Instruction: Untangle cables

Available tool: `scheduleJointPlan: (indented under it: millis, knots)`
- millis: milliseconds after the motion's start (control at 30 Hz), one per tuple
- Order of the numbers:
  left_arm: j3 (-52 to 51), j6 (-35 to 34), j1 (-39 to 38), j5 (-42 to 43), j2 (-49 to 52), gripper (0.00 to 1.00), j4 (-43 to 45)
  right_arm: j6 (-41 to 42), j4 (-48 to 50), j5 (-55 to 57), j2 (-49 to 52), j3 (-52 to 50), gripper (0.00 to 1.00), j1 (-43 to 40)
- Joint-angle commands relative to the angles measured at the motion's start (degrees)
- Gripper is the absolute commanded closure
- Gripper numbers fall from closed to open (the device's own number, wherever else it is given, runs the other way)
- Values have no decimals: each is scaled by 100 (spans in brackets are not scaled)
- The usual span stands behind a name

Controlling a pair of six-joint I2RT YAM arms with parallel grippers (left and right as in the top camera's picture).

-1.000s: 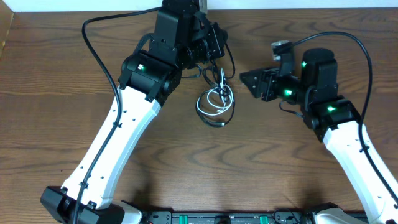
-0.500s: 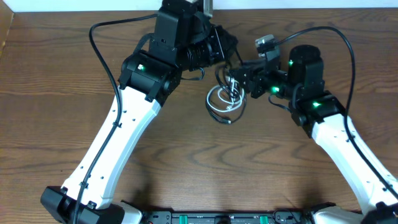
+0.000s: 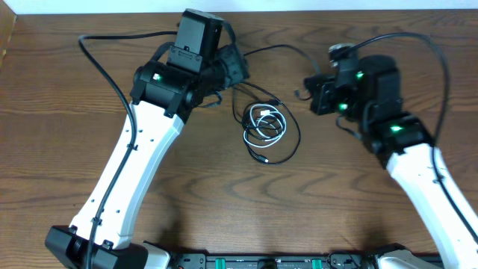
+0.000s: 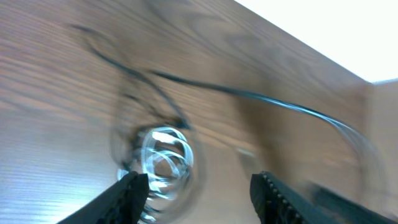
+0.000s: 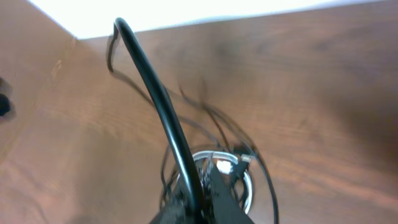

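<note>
Left gripper (image 4: 199, 186) spread wide, empty. Right gripper (image 5: 200, 182) pinched on black cable (image 5: 155, 93). White cable (image 3: 267, 119) coiled on table (image 3: 75, 112), well apart from its edges.

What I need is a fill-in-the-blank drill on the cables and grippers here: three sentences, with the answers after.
1. The tightly coiled cable on the table is ____ in colour.
2. The left gripper hangs above that coil with its jaws ____.
3. The right gripper is shut on a second cable, coloured ____.
Missing words: white; open; black.
</note>
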Motion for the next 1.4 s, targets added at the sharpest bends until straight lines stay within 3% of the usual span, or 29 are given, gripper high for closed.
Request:
scheduleJointPlan:
  millis: [0, 167, 300, 767, 1100, 1367]
  knots:
    - [-44, 446, 74, -815, -44, 40, -39, 74, -446, 363, -348, 879, 99, -208]
    - [-48, 931, 105, -796, -44, 38, -20, 72, -1370, 356, -350, 2057, 99, -509]
    - [-55, 1449, 105, -219, 11, 35, 166, 61, -1779, 354, -350, 2903, 99, -656]
    - [-55, 3407, 35, 3010, 1139, 31, 671, -212, -2256, 361, -350, 4756, 99, -1161]
    - [-55, 3941, -444, 3097, 1882, 25, 752, -302, -2328, 291, -367, 5147, 99, -1670]
    - [-55, 4284, -929, 3152, 2570, 25, 1405, -472, -2798, 293, -341, 5143, 99, -1670]
